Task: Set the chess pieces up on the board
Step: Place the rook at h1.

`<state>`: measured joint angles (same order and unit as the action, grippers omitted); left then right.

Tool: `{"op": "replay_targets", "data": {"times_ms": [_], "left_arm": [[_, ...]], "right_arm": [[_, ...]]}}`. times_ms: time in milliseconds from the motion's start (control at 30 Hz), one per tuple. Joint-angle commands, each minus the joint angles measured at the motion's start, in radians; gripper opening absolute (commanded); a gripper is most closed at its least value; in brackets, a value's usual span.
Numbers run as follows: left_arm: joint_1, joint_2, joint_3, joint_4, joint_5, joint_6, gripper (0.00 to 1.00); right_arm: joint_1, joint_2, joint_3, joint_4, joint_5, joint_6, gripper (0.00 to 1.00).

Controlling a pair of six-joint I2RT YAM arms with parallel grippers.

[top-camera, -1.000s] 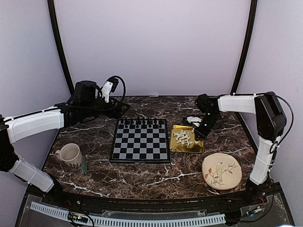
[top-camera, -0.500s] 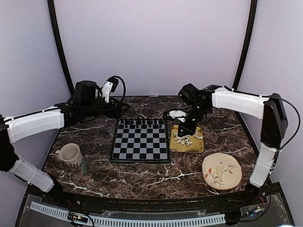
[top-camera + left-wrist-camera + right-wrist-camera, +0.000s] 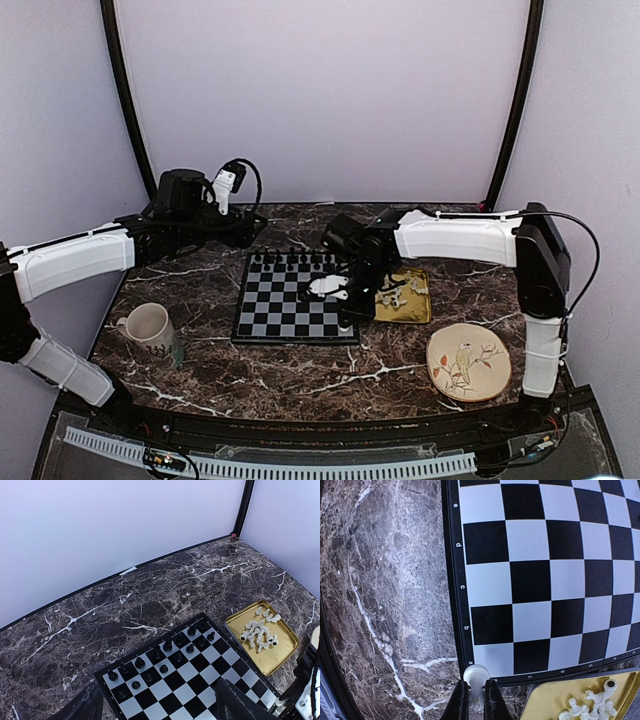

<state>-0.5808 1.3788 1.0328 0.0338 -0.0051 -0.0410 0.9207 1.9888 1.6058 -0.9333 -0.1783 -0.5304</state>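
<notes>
one white piece (image 3: 476, 673) pinched in right jaws, carried from tray (image 3: 417, 311) to board (image 3: 262, 322); left jaws apparently spread.

Bright, even light, soft faint shadows, sheen on the gold tray (image 3: 276, 663), board (image 3: 530, 540) lines bowed in the right wrist view.

On the tabletop (image 3: 300, 375), the board (image 3: 290, 305) lies centre, black chessmen (image 3: 295, 260) along its far rows. The tray (image 3: 415, 312) holding chess pieces (image 3: 398, 290) sits just right, plate (image 3: 468, 362) near right, mug (image 3: 148, 326) left.
</notes>
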Motion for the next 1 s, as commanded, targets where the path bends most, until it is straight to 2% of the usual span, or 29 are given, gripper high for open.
{"op": "replay_targets", "data": {"times_ms": [0,500,733,967], "left_arm": [[-0.003,-0.025,0.029,-0.012,-0.013,0.002,0.80],[-0.004,-0.039,0.027,-0.010,-0.017,0.012,0.79],[-0.004,-0.043,0.026,-0.009,-0.013,0.010,0.80],[-0.003,-0.042,0.026,-0.009,-0.006,0.009,0.80]], "right_arm": [[0.009,0.018,0.002,-0.010,0.032,-0.008,0.04],[0.020,0.089,0.029,0.003,0.082,-0.001,0.07],[0.018,0.090,0.027,0.015,0.091,0.003,0.12],[0.018,0.091,0.033,0.030,0.068,0.008,0.11]]}}
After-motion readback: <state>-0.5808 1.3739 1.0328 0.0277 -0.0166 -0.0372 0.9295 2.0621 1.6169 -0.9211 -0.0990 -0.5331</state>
